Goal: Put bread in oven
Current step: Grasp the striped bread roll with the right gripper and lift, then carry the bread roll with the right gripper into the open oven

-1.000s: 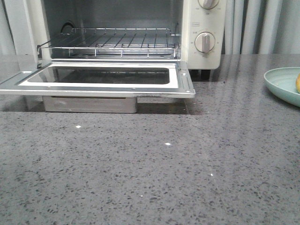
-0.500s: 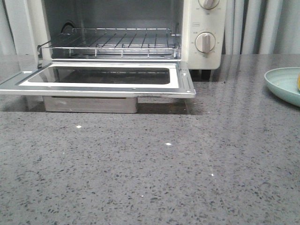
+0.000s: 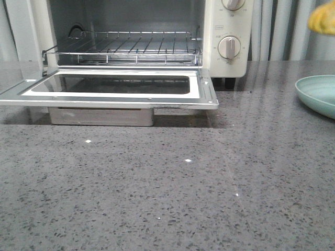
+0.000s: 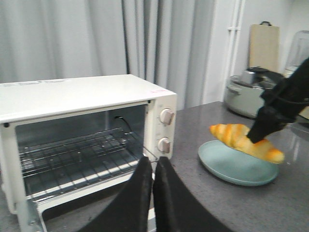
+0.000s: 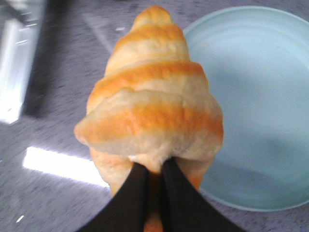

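The right gripper (image 5: 150, 181) is clamped on the bread (image 5: 152, 104), apparently lifted above the plate (image 5: 256, 96); the left gripper (image 4: 153, 169), pinched together, faces the open oven (image 4: 82, 140)

bread (image 3: 323, 20) blurred, cut by frame edge

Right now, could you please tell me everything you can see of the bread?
The bread is a croissant-shaped roll, golden-brown with paler bands between its ridged segments and a glossy baked-looking crust. It hangs in the air above the plate, touching neither plate nor counter, lying roughly level with one tapered end pointing toward the oven. The right gripper is shut on it near its thicker part. In the front view only a blurred yellow end shows at the upper right edge.
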